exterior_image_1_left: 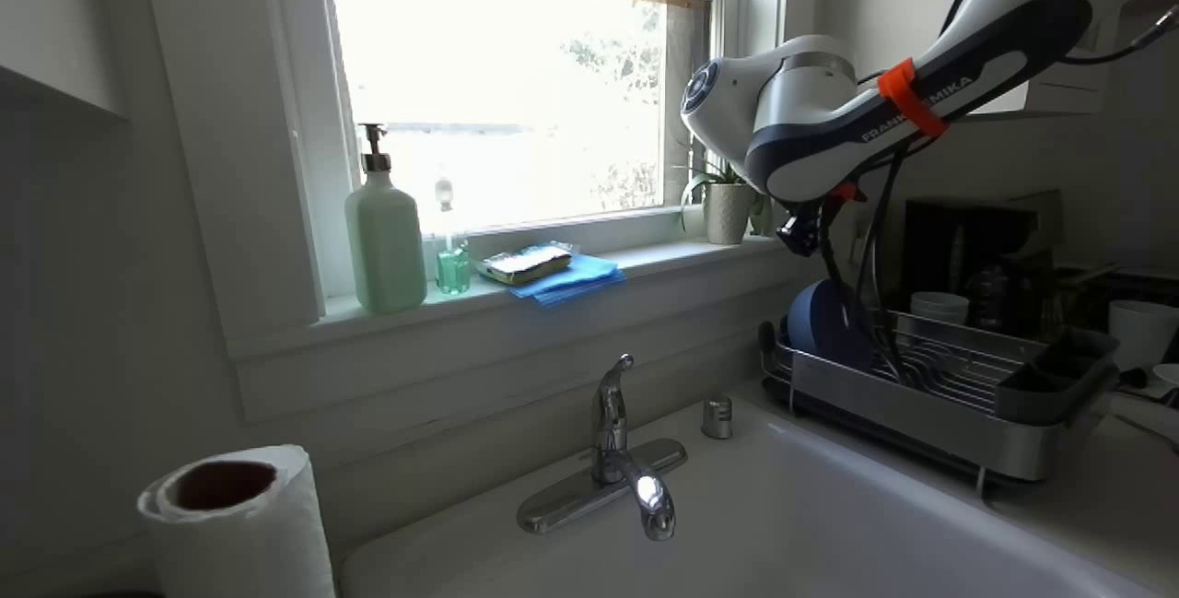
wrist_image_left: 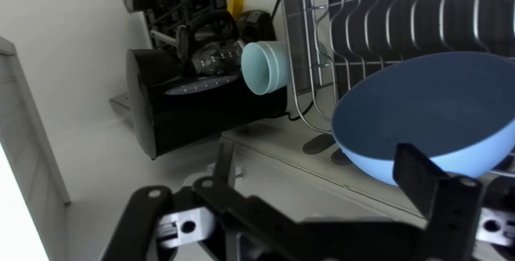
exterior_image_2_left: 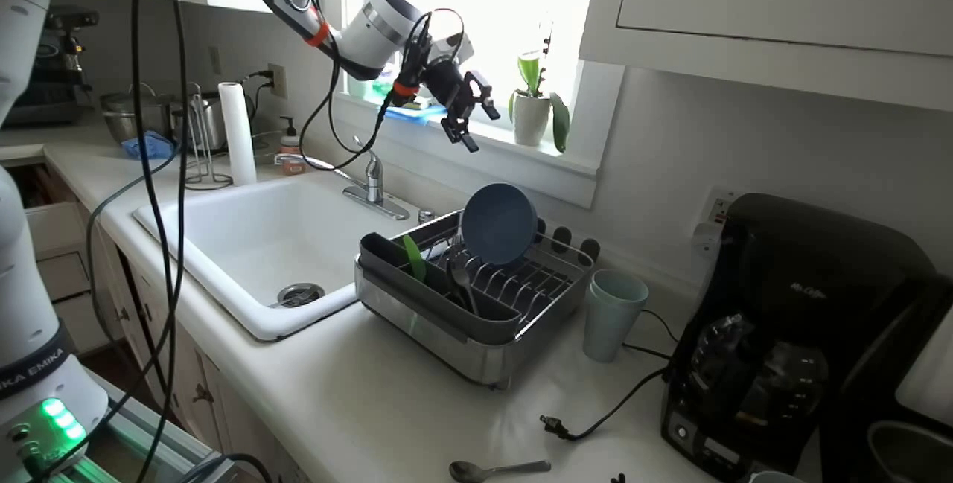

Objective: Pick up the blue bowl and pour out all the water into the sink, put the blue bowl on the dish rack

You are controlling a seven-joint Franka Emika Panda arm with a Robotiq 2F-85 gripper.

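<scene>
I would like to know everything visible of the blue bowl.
The bowl is round, plain and blue, dark inside, brighter outside in the wrist view; its material is unclear. It stands tilted in the rack, touching it, open side away from the sink. Its visible inside looks empty. The open pincer hangs apart from it.

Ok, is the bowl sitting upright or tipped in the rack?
Tipped: the bowl stands on edge in the rack, its inside facing the camera in an exterior view.

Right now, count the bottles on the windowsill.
2. On the windowsill in an exterior view, a pale green pump bottle stands at the left end, a smaller clear bottle just right of it. Others may be hidden.
</scene>
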